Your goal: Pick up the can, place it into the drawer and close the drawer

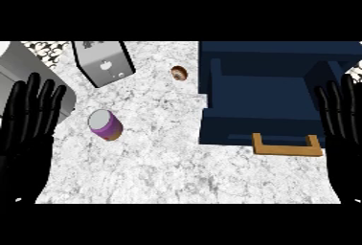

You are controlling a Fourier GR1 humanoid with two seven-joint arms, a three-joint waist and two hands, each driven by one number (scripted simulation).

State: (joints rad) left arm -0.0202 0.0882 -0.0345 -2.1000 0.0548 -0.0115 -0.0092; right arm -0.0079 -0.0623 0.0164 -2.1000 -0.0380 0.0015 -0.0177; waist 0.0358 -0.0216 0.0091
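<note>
My left robot hand (29, 117) shows at the left edge, fingers straight and pointing to the far side, holding nothing. My right robot hand (341, 119) shows at the right edge in the same pose, fingers straight and apart, also holding nothing. The left is well apart from the can, but the right is close by the drawer.

The can (105, 125) stands on the white marbled surface (176, 167), left of the middle, purple-sided with a pale grey top, touching nothing else. It is nearer to my left robot hand than to my right one.

The drawer (233, 130), dark navy, is on the right side and stands open, its inside bare to view. A tan wooden handle (286, 150) sits on its near front, over the surface.

Far from me, beyond the can, a grey box (103, 63) rests on the surface at a slant. A small brown round thing (179, 72) lies between that box and the drawer, just beside the drawer's left wall.
</note>
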